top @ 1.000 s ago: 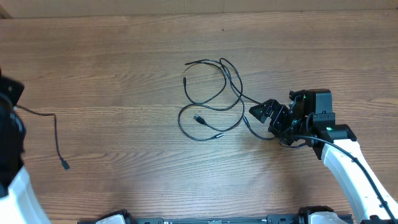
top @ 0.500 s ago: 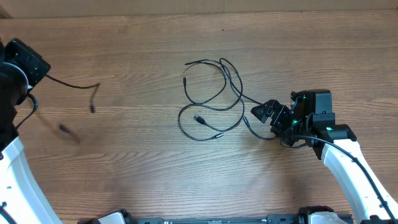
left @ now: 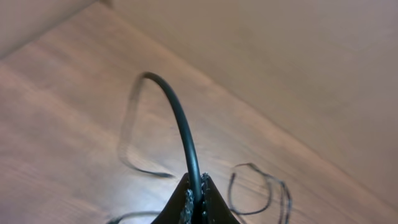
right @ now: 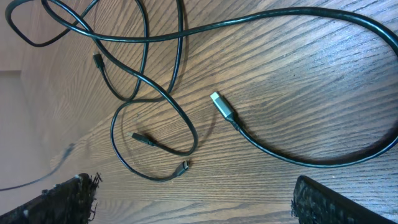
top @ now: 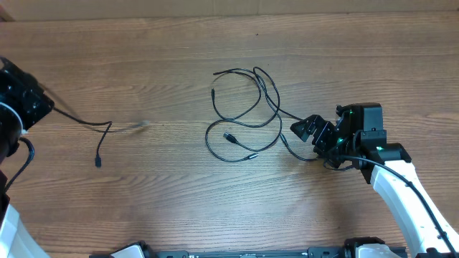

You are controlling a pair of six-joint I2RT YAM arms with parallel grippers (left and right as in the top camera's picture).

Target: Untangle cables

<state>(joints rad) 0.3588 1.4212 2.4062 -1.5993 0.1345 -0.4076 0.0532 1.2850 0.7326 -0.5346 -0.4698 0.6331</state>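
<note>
Left tool [left: 194, 199] clamps one separated cable [top: 90, 123] near the table's [top: 143, 215] left edge; right tool [top: 307, 133], jaws apart, faces the unsorted tangle [top: 272, 107].

desk [top: 143, 57] looks like wood or a wood-look laminate, brown with heavy grain, mostly matt with a soft sheen up close. cables [top: 244, 107] are black with a smooth rubbery-plastic jacket, a bit glossy where the light hits. one plug [right: 221, 104] has a silvery metal-looking shell, dull shine, not mirror. lone cable [left: 180, 118] has the same slick jacket with a highlight along its curve. right tool [top: 310, 136] is matt black plastic, and its finger pads [right: 74, 196] look rough and frayed at the edges. arm shell [top: 401, 186] is smooth glossy white plastic
</note>
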